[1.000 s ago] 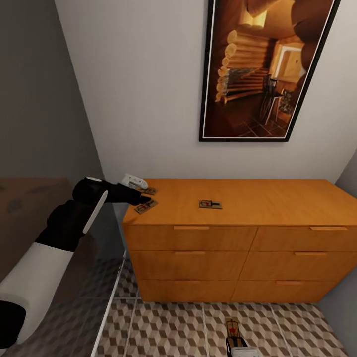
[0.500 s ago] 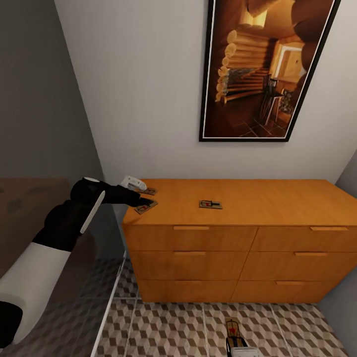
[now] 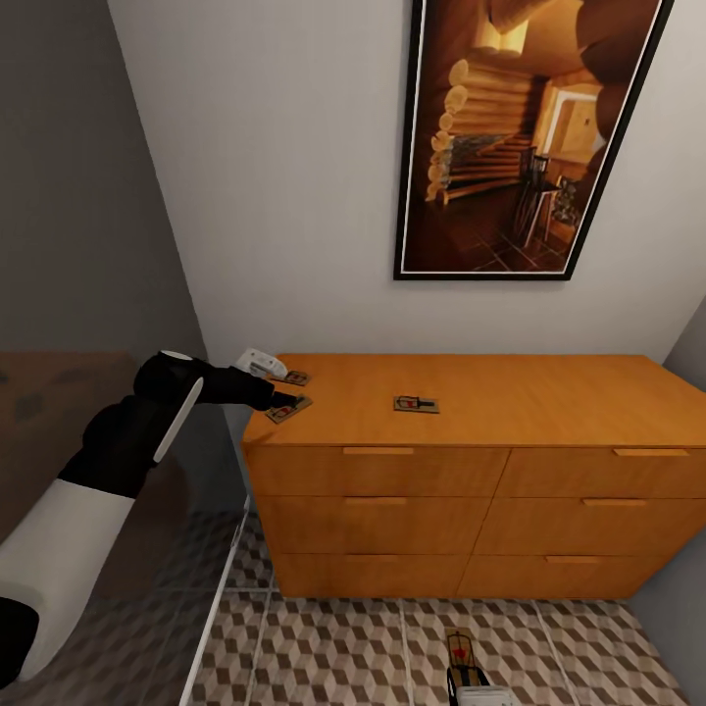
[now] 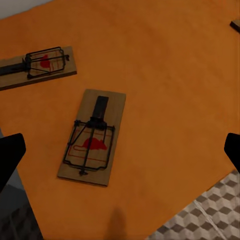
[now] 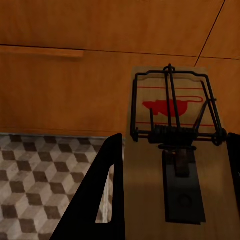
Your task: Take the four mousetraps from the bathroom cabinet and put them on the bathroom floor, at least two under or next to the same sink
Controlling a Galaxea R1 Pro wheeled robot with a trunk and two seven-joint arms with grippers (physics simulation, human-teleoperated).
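I see the cabinet (image 3: 471, 392), a low orange-brown sideboard with drawer fronts, standing on the bathroom floor (image 3: 353, 647) against the white wall. Three mousetraps lie flat on its top. Two sit close together at its left end: one (image 3: 288, 409) near the front left corner, another (image 3: 294, 378) just behind it toward the wall. My left wrist camera looks down on that pair, the nearer trap (image 4: 93, 137) angled, the farther one (image 4: 37, 66) beside it, not touching. The third trap (image 3: 416, 404) lies apart, left of the top's middle. The cube-patterned tiles run along the cabinet's base.
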